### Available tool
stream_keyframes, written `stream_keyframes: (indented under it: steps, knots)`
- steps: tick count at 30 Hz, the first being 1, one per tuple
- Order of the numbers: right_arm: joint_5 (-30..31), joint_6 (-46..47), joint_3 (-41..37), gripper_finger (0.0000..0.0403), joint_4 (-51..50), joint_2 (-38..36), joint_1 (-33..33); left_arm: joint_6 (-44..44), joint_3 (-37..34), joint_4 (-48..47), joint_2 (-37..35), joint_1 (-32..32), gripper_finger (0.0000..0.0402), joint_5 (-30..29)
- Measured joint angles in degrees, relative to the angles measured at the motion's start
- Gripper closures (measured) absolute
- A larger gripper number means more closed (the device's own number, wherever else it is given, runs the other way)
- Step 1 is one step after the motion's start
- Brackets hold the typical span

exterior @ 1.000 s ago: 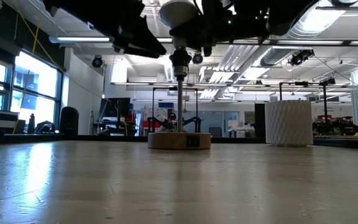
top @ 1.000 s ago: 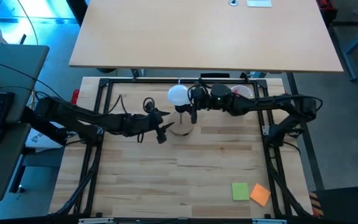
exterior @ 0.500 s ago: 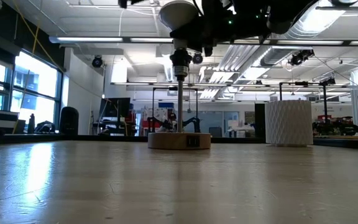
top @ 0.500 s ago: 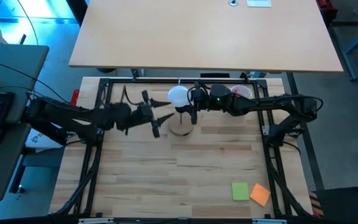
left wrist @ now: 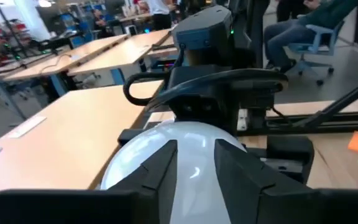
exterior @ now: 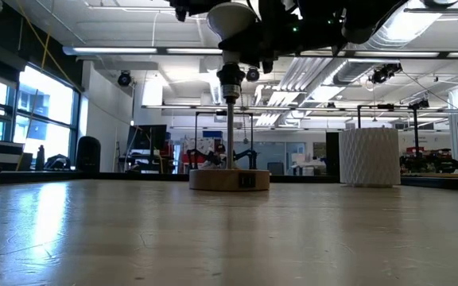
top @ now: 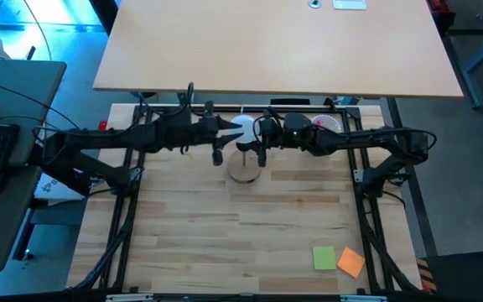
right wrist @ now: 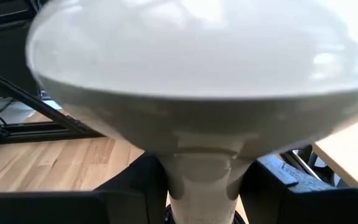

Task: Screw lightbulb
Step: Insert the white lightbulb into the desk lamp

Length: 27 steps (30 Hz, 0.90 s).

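My right gripper (top: 261, 134) is closed on the narrow neck of the lightbulb (top: 241, 128), a finger (right wrist: 135, 186) on each side of the pale base, holding it upright over the black socket (exterior: 230, 81) on the post of the round wooden stand (exterior: 229, 179); the base looks seated at the socket's top, though I cannot tell how far in. My left gripper (top: 221, 132) is up at the globe from the other side, its fingers (left wrist: 166, 158) only partly open, their tips at the side of the white dome (left wrist: 191, 155); whether they press on it I cannot tell. Both arms crowd the far edge of the table (top: 250, 243), just under the near edge of the pale desk (top: 275, 42). The white ribbed cup (exterior: 369, 156) stands well apart from the stand. The near half of the table has open room, with only two sticky notes (top: 338, 258) by its near right corner.
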Motion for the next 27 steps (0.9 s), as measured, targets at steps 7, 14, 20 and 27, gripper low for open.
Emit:
stream_keyframes:
  steps: [7, 14, 20, 27]
  knots:
    - [2.1, 0.9, -0.3, 0.0204, -1.2, 0.3, 0.0, -0.2, 0.9, 0.6, 2.7, 0.9, 0.0318, 0.6]
    - [2.0, 0.8, -0.2, 0.0190, -2.4, -2.7, 0.0, -1.0, 0.8, -0.1, 2.8, 0.9, 0.0319, 0.4]
    - [3.3, 0.4, -0.2, 0.0189, -9.6, -7.4, 0.1, -1.1, 0.7, -0.2, 2.4, 0.9, 0.0319, -0.6]
    - [9.7, -0.6, -0.1, 0.0188, -17.3, -12.0, 1.0, -1.0, 0.6, -1.0, 0.7, -0.1, 0.0319, -2.2]
